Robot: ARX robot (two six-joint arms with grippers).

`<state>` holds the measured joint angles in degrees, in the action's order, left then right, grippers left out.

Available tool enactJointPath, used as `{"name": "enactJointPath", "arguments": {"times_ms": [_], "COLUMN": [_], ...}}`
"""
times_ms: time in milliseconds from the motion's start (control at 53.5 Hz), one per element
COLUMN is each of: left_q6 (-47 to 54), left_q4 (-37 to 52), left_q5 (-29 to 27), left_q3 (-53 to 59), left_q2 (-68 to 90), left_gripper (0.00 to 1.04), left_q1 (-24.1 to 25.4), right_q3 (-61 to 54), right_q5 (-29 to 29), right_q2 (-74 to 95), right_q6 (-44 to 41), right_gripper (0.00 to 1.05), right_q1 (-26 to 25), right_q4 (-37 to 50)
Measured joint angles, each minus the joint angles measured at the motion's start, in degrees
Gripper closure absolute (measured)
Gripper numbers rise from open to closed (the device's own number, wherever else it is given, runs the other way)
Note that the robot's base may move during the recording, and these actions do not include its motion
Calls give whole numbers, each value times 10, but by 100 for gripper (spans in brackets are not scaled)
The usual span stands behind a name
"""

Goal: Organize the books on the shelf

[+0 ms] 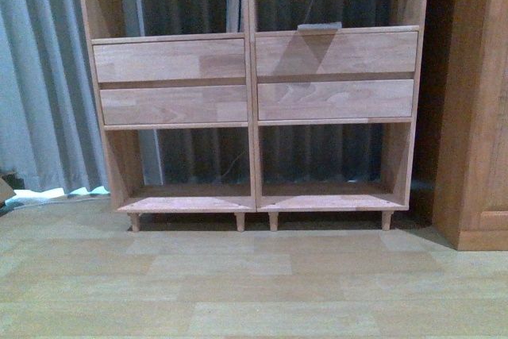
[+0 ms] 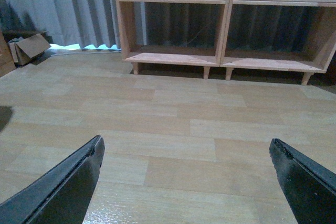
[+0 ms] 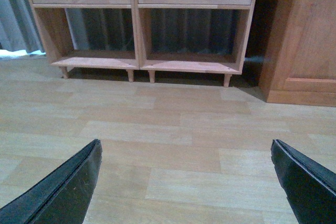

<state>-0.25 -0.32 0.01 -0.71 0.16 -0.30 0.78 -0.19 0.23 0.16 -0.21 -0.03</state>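
Front view: the pale wooden shelf (image 1: 251, 117) stands square ahead on its short legs, both lower compartments open. Neither arm is in view and none of the books can be made out. A thin grey slab (image 1: 319, 27) lies flat on the ledge above the shelf's right-hand top drawer, its long edge running along the shelf front. Whether it is a book cannot be told.

Left wrist view: the left gripper (image 2: 185, 142) hangs over bare floor (image 2: 173, 114) well short of the shelf, its black fingers spread wide with nothing between them. A cardboard box (image 2: 29, 48) sits beyond the shelf's left end.

Right wrist view: the right gripper (image 3: 185, 142) is likewise spread wide and empty, facing the shelf, with a darker cabinet (image 3: 307, 35) just beyond the shelf's right side. If the slab is the target, the right arm looks the nearer, with a reach forward and up.
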Motion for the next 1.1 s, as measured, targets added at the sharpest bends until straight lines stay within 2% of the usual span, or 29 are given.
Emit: {"name": "enactJointPath", "arguments": {"times_ms": [1102], "left_q6": [0], "left_q4": [0], "left_q5": [0], "left_q3": [0], "left_q2": [0], "left_gripper": [7], "left_q1": [0], "right_q3": [0], "right_q5": [0], "right_q2": [0], "right_q6": [0], "right_gripper": [7], "right_q1": [0], "right_q4": [0]}}
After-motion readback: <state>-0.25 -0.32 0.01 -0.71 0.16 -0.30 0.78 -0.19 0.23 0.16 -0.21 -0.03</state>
